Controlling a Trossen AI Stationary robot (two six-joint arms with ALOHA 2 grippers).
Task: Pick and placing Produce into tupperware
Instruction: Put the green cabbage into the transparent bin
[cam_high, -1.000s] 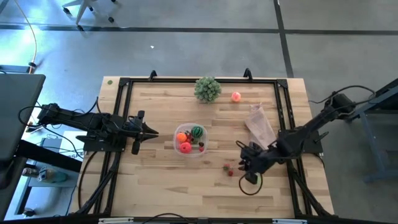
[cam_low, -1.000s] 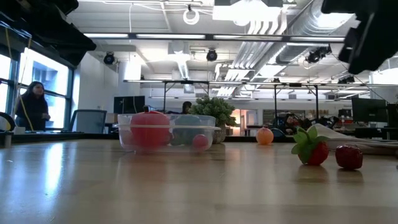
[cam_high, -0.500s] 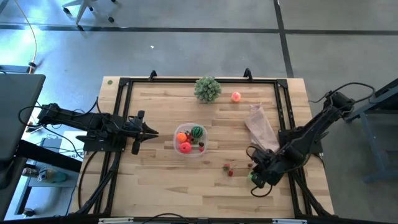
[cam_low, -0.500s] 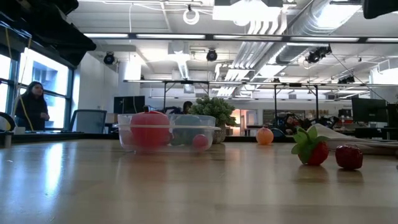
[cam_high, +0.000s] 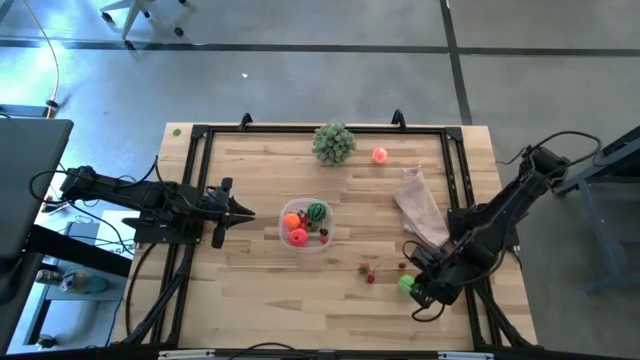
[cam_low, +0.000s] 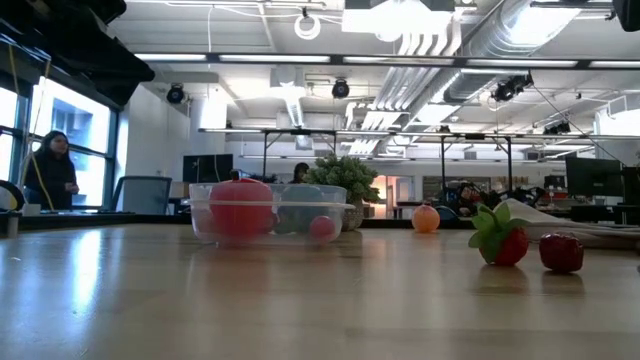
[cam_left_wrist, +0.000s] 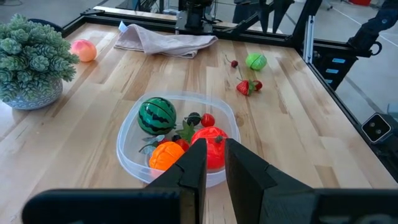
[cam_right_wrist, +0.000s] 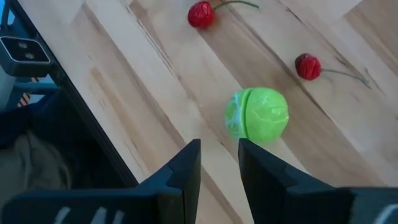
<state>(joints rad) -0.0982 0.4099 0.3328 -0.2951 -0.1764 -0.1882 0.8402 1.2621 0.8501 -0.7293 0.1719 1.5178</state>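
Observation:
The clear tupperware (cam_high: 306, 226) sits mid-table holding a striped green ball (cam_left_wrist: 156, 115), an orange one (cam_left_wrist: 165, 155), a red one (cam_left_wrist: 211, 138) and small berries. Loose produce lies on the wood to its right: a strawberry, two cherries (cam_right_wrist: 200, 14) (cam_right_wrist: 307, 65), a bright green ball (cam_high: 405, 283) and a peach-coloured ball (cam_high: 380, 154) at the far side. My right gripper (cam_high: 418, 291) hovers beside the green ball (cam_right_wrist: 258, 113), narrowly open and touching nothing. My left gripper (cam_high: 248, 212) waits shut, left of the tupperware (cam_left_wrist: 175, 140).
A bushy pale-green ball (cam_high: 333, 143) stands near the far edge, and a pinkish-white cloth (cam_high: 420, 200) lies on the right side. A black frame (cam_high: 462, 190) borders the table. Bare wood lies left of and in front of the tupperware. A person (cam_low: 50, 172) sits in the room beyond.
My right gripper has drawn back toward the table's near right corner, away from the strawberry, and has passed up out of the low view. The green ball has stayed on the wood. My left arm has kept still.

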